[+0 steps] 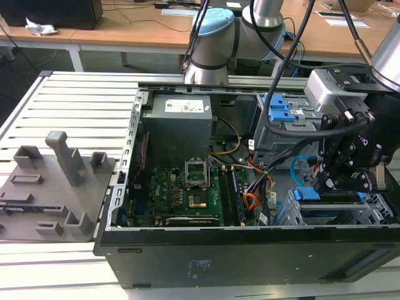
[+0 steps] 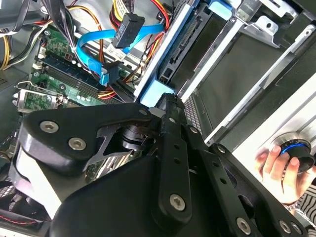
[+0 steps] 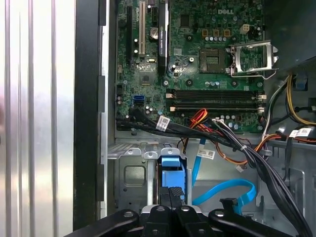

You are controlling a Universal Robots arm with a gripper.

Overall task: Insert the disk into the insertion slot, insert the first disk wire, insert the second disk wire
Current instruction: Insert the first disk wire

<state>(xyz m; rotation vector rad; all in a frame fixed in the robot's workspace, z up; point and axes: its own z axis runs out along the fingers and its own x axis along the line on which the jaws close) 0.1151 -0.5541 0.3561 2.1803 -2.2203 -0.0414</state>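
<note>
Disk (image 1: 306, 195), a silver-grey hard drive in a bright blue plastic carrier, sits at 4 o'clock in the open black PC case (image 1: 119, 250), exterior view.

Sweep from that view's left:
- Orange-red wire bundle (image 1: 250, 201) lies at 3 o'clock of the green motherboard (image 1: 181, 194), unplugged.
- Thin light-blue looped cable (image 1: 300, 164) has its dark plug hanging free.
- Black gripper (image 3: 172, 195) has its fingers nearly together, pressing against the disk's blue end.
- Perforated bare-metal drive cage (image 1: 379, 209) has the disk mostly in; full seating unconfirmed.

Step one looks nearly done, and both wires are left.

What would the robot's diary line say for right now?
gripper: shut, against disk | disk: at insertion slot | first disk wire: loose | second disk wire: loose
</note>
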